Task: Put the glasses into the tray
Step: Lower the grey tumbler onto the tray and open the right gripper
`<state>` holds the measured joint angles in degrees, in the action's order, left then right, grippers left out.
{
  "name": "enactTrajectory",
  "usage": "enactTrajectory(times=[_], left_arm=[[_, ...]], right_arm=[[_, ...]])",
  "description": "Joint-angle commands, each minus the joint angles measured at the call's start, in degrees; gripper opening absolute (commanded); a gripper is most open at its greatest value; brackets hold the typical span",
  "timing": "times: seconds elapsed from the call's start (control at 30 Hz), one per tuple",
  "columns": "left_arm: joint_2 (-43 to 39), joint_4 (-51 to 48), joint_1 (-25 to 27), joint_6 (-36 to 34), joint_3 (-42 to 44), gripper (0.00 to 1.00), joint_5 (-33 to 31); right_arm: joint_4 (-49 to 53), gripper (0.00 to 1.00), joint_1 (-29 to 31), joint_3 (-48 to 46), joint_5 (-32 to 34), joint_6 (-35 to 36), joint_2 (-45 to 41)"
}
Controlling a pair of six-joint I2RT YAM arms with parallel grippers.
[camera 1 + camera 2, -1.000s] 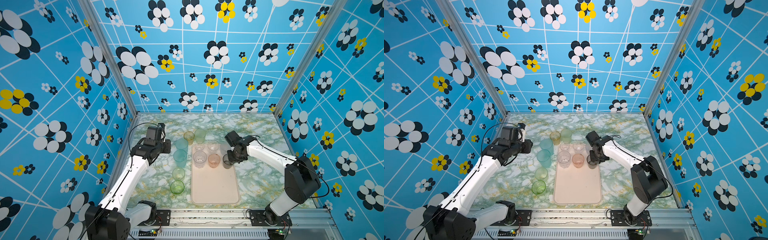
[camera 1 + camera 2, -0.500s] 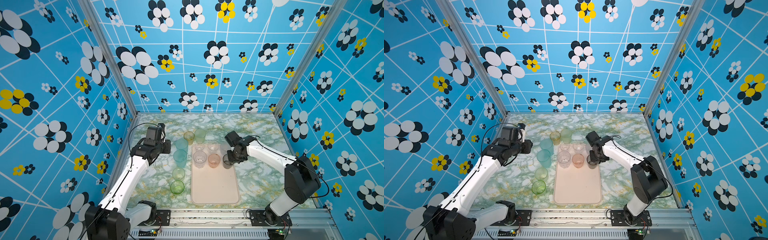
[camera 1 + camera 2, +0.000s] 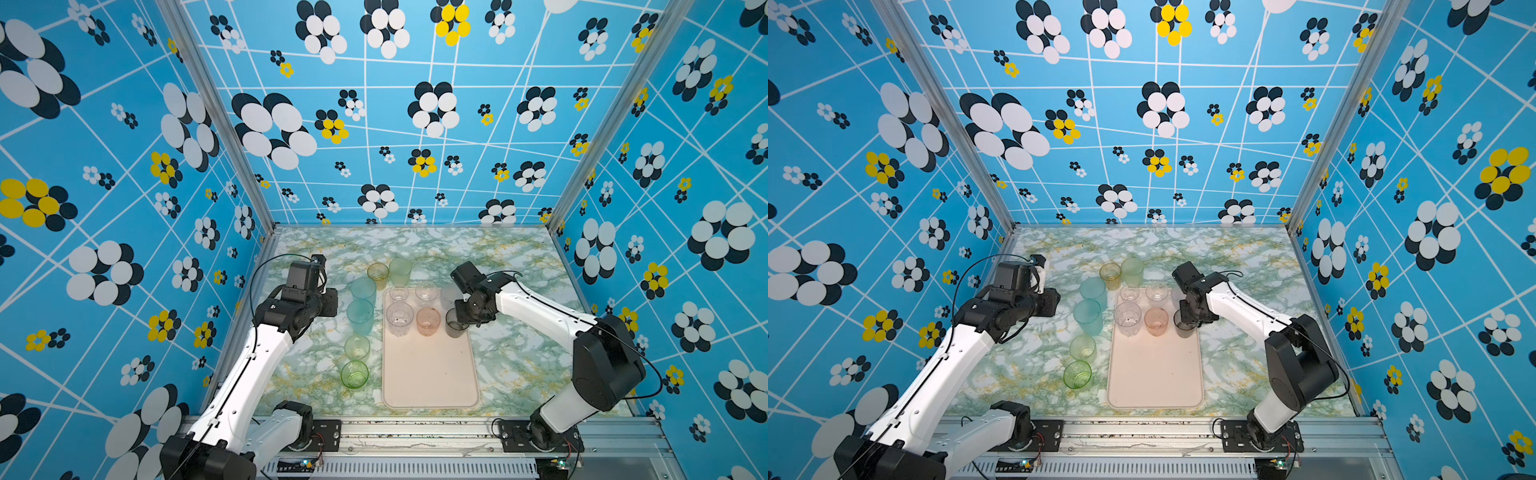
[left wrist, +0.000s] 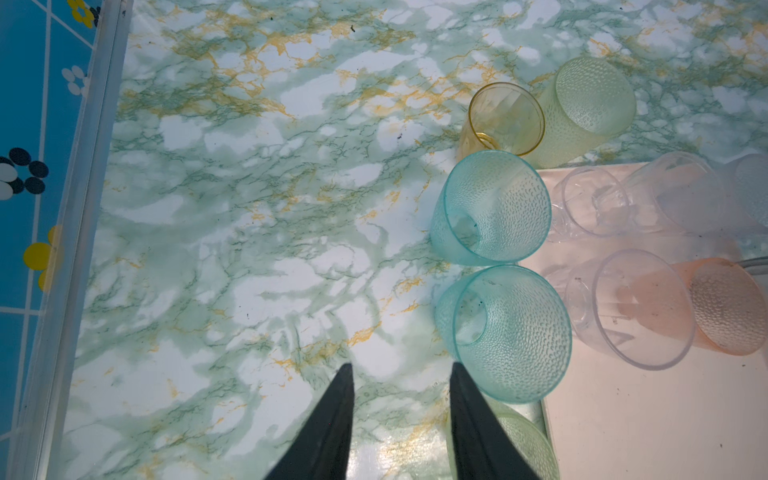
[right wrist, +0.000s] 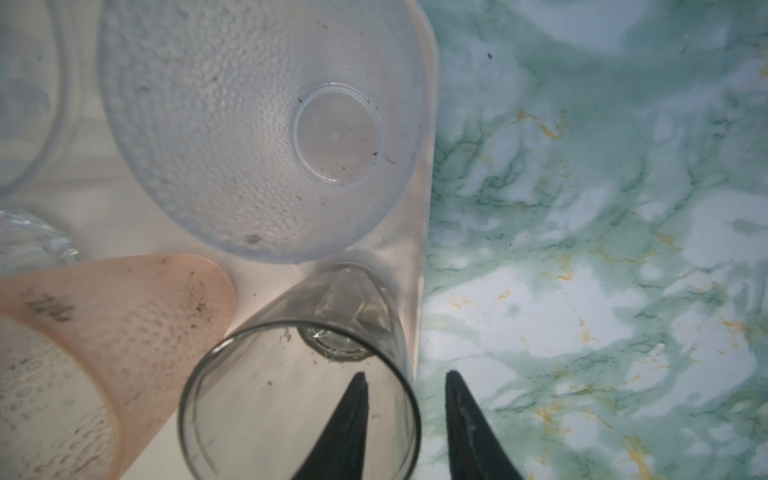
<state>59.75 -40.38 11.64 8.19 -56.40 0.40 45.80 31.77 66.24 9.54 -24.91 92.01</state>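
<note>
- A green-and-gold marbled tabletop (image 3: 519,266) sits inside blue walls (image 3: 374,124) printed with black, white and yellow flowers.
- The large flat cream-pink rectangular tray (image 3: 430,374) lies at the lower centre of both top views.
- 6 glasses stand at the tray's upper end. There is a tall clear tumbler (image 3: 400,318), a pink dimpled tumbler (image 3: 428,321) and a smoky grey tumbler (image 3: 455,326). Above them are 2 small clear tumblers (image 3: 399,293) and a frosted clear tumbler (image 5: 257,124).
- 6 more stand on the marble, left of and above the tray. These are 2 teal-blue dimpled tumblers (image 3: 363,289), an amber tumbler (image 3: 377,272), a pale yellow-green tumbler (image 3: 400,270), a pale green tumbler (image 3: 356,347) and a bright green tumbler (image 3: 354,374).
- The right gripper (image 5: 405,378) has its fingers apart astride the smoky grey tumbler's rim, 1 inside and 1 outside, not squeezing it.
- The left gripper (image 4: 401,368) hangs with its fingers apart and empty, over bare marble beside the teal-blue tumblers.
</note>
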Motion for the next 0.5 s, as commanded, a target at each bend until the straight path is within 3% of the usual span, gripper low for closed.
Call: enactTrajectory(times=[0.0,0.23,0.47], left_arm=[[-2.45,-3.91,-0.51,1.32,1.24,0.4,-0.59],[-7.35,-6.91,-0.3,4.88,3.14,0.39,1.54],[-11.8,-11.88,2.77,8.64,0.83,0.38,0.42]], right_arm=[[-0.19,0.37,0.31,-0.41,-0.24,0.03,-2.67],[-0.12,0.41,-1.53,-2.27,1.4,0.96,-8.68],[-1.2,0.44,-11.32,-4.1,-1.35,3.81,-17.49]])
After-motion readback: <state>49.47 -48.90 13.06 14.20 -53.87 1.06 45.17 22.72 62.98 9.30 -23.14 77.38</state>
